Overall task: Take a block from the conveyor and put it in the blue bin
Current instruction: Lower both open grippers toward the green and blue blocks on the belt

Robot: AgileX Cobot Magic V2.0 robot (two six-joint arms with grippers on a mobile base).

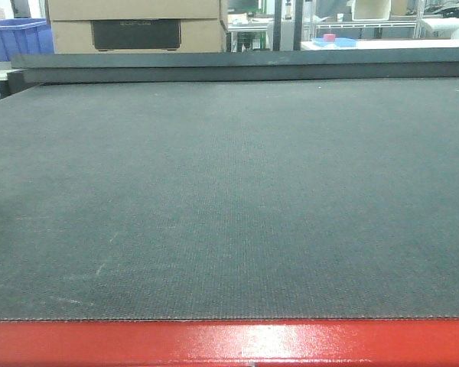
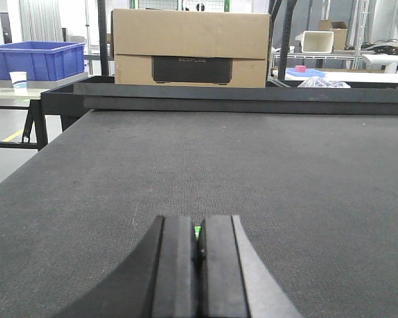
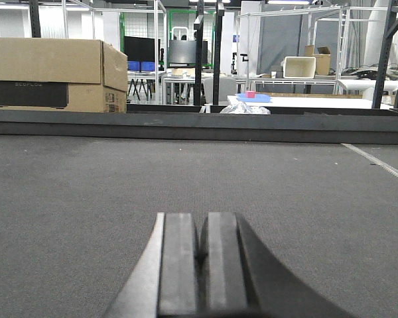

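Okay, both arms low over the conveyor [image 1: 229, 191], dark grey-green woven belt filling the front view, glossy red frame [image 1: 229, 342] along its near edge.

Left gripper [image 2: 198, 222]: my jaws are pressed together, pads meeting with no real gap. A green sliver [image 2: 197, 231] shows in the seam just behind the tips. Too small to tell what it is, or whether I am pinching it.

Right gripper [image 3: 200, 222]: jaws also closed flat against each other, nothing between them. It sits just above the belt surface, pointing toward the far rail.

Blue bin [image 2: 36, 58]: off the belt, beyond its far left corner, standing on a light tabletop with black trestle legs. White paper cup [image 2: 18, 79] is just in front of the bin on that same tabletop.

Cardboard box [image 2: 191, 43]: large, with a dark panel on its face, behind the black far rail [image 2: 252, 96], roughly centre in the left wrist view.

Far right background: a small blue tray [image 3: 254, 97] with something pink on it, on a white table, well apart from the belt.
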